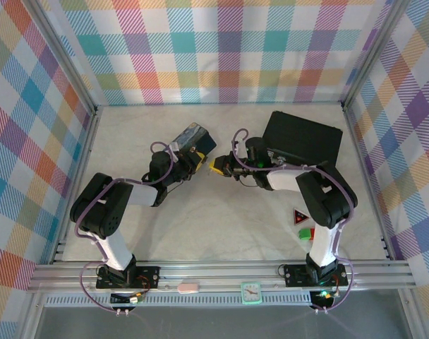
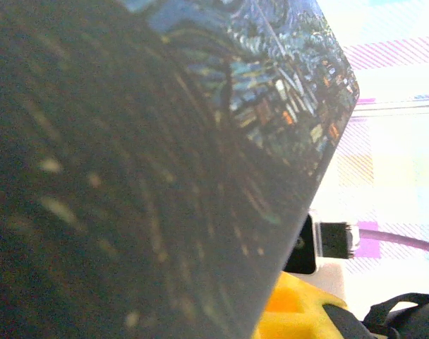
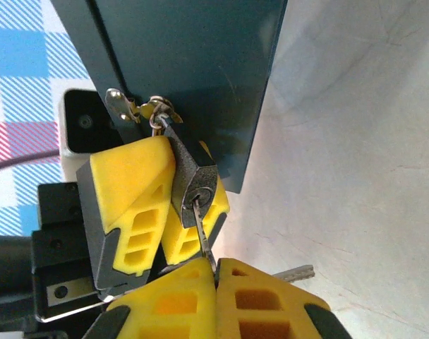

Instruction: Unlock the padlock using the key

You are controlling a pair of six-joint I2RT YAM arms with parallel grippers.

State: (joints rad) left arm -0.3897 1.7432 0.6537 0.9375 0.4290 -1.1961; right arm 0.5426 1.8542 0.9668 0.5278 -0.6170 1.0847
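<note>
— How far along are you?
— The thin grey-silver metal key (image 3: pixel 202 233) sits in the keyhole of the small dark padlock with a silvery shackle (image 3: pixel 193 176), which hangs from the painted tin (image 3: pixel 200 63) near the desk's (image 1: pixel 200 219) middle. My right claw (image 3: pixel 216 279) pinches the key. My left claw (image 3: pixel 173 201) clamps the padlock.
— What's left?
— The shackle looks shut, so I judge the turn remains.
</note>
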